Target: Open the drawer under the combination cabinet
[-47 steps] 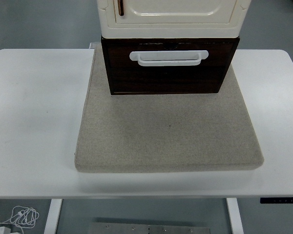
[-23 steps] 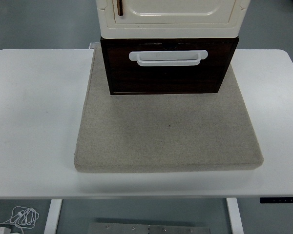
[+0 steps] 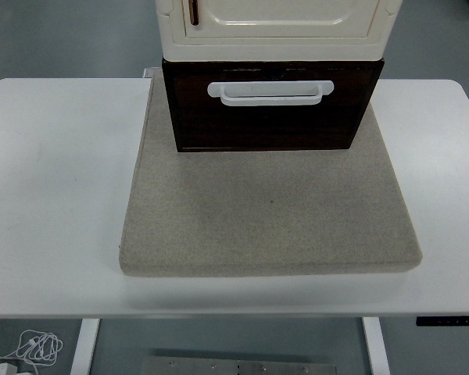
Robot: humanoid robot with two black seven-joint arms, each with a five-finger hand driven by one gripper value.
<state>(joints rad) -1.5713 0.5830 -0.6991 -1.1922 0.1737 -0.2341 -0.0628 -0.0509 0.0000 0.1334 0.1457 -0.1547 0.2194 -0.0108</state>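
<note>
A cream cabinet (image 3: 273, 23) with a door and a brown door handle (image 3: 193, 11) stands at the top centre. Beneath it sits a dark brown drawer (image 3: 266, 117) with a white bar handle (image 3: 270, 91) across its front. The drawer front looks flush with the cabinet base, closed. Both rest on a grey-beige felt mat (image 3: 270, 215) on the white table (image 3: 55, 195). Neither robot hand shows anywhere in the head view.
The mat reaches toward the table's near edge. White cables (image 3: 31, 348) lie on the floor at the lower left. A table control panel (image 3: 449, 321) sits under the front edge at the right.
</note>
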